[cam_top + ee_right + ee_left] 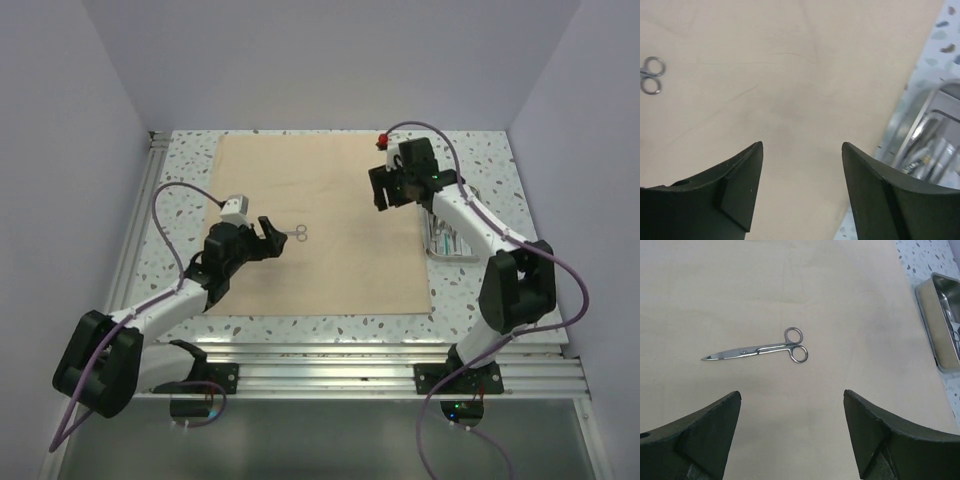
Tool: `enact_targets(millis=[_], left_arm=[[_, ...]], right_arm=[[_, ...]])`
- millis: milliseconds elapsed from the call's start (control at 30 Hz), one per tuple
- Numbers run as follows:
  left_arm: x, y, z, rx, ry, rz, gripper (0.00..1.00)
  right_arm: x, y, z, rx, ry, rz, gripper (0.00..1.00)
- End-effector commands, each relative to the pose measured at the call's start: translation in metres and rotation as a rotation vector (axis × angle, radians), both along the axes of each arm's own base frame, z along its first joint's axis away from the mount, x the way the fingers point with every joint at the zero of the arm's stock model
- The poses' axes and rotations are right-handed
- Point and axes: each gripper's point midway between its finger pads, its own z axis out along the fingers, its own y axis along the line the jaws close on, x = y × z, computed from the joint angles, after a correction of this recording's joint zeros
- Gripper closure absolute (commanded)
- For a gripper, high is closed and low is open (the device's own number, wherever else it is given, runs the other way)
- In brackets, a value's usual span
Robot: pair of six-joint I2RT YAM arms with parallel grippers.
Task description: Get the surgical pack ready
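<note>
A large tan cloth sheet (320, 220) lies flat on the speckled table. Small metal scissors (297, 234) lie closed on the cloth, clear in the left wrist view (760, 348); their finger rings show in the right wrist view (651, 75). My left gripper (272, 238) is open and empty, just left of the scissors, above the cloth. My right gripper (385, 195) is open and empty above the cloth's right part. The steel tray (448, 240) sits off the cloth's right edge, with metal tools inside; it also shows in the left wrist view (935, 325) and the right wrist view (920, 135).
A small red object (383, 138) sits on my right gripper. Aluminium rails (330, 365) run along the near table edge. White walls enclose the table on three sides.
</note>
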Motion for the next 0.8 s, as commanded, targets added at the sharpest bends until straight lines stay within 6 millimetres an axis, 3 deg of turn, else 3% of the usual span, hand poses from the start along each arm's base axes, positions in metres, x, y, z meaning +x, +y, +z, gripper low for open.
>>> enact_targets(millis=[0, 167, 200, 267, 300, 367, 567, 600, 633, 767], left_arm=[[0.002, 0.004, -0.003, -0.029, 0.030, -0.002, 0.13], [0.005, 0.008, -0.017, -0.042, 0.086, 0.000, 0.15], [0.005, 0.008, -0.020, -0.049, 0.097, -0.001, 0.15], [0.008, 0.008, -0.026, -0.057, 0.122, -0.006, 0.17], [0.009, 0.009, -0.029, -0.059, 0.133, -0.004, 0.17], [0.011, 0.012, -0.035, -0.059, 0.151, 0.001, 0.19], [0.014, 0.016, -0.046, -0.061, 0.172, 0.010, 0.28], [0.015, 0.016, -0.046, -0.065, 0.174, 0.013, 0.30], [0.016, 0.016, -0.049, -0.064, 0.180, 0.010, 0.31], [0.018, 0.013, -0.057, -0.069, 0.208, 0.001, 0.37]], right_arm=[[0.005, 0.056, 0.010, 0.153, -0.020, 0.084, 0.31], [0.004, 0.139, 0.005, 0.372, 0.031, 0.224, 0.45], [0.006, 0.151, -0.016, 0.387, 0.091, 0.207, 0.47], [0.005, 0.184, -0.015, 0.439, 0.100, 0.254, 0.47], [0.005, 0.195, -0.030, 0.457, 0.139, 0.246, 0.47], [0.004, 0.221, -0.033, 0.487, 0.143, 0.278, 0.46], [0.010, 0.266, -0.062, 0.545, 0.228, 0.329, 0.46], [0.012, 0.273, -0.056, 0.574, 0.233, 0.343, 0.47], [0.012, 0.277, -0.070, 0.570, 0.257, 0.342, 0.47], [0.018, 0.284, -0.084, 0.563, 0.274, 0.335, 0.47]])
